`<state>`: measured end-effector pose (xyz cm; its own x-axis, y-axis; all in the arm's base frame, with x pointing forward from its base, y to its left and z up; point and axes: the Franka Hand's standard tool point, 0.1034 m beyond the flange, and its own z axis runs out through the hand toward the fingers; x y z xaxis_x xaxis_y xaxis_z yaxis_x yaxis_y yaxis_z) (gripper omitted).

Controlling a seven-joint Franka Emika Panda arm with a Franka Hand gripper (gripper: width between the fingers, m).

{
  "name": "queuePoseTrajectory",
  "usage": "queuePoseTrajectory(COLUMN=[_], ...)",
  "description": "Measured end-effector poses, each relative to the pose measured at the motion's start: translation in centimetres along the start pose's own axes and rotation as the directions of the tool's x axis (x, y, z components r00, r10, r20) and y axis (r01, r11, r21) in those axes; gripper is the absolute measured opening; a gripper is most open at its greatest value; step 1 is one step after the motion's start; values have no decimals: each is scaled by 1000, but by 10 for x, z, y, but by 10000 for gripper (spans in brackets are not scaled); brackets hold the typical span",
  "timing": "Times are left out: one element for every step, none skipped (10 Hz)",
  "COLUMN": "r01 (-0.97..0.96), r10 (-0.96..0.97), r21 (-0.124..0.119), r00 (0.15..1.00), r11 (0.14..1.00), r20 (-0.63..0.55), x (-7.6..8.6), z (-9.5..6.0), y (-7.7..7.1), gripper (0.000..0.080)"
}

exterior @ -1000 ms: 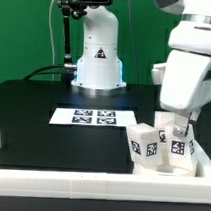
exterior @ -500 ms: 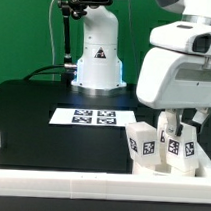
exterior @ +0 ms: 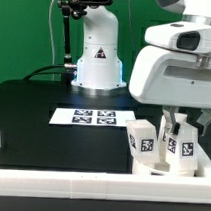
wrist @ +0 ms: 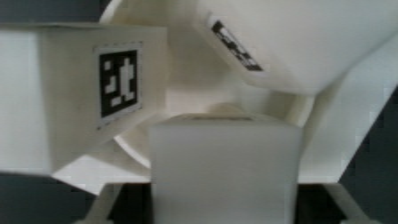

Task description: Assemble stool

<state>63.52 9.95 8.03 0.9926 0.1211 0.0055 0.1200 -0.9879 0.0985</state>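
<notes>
While hand (exterior: 176, 125) sits clamped on leg (exterior: 179, 145) over seat (exterior: 160, 164), near-right worktop (exterior: 34, 100) corner, other legs stand inserted, assembly partway.

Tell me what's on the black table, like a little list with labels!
table: black table
flat sheet: marker board, lying flat near the middle
stool parts: white tagged legs standing upright by the round seat, at the exterior view's right
another leg: leg between the gripper's fingers
gripper: gripper, shut on that leg
border: white rail along the front edge
</notes>
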Motion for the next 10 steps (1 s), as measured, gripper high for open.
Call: queuePoseTrajectory(r01=[-125,-242,-321,-390,-477,-536,-577,-609,-672,-720], r10=[125,242,320,388,474,533,574,606,669,716], r21=[28,50,72,93,95,91,88,86,81,76], r00=[992,970,947,921,879,844,816,793,740,693], r11=[992,969,944,916,874,839,812,788,736,689], r20=[5,13,26,39,50,56,61,64,71,76], x=[0,0,0,0,1,1,1,1,1,1], z=[0,1,1,1,1,1,1,1,1,1], y=[-1,-1,0,1,0,-1,-1,-1,-2,-3], gripper=[343,343,343,343,343,343,343,343,343,343])
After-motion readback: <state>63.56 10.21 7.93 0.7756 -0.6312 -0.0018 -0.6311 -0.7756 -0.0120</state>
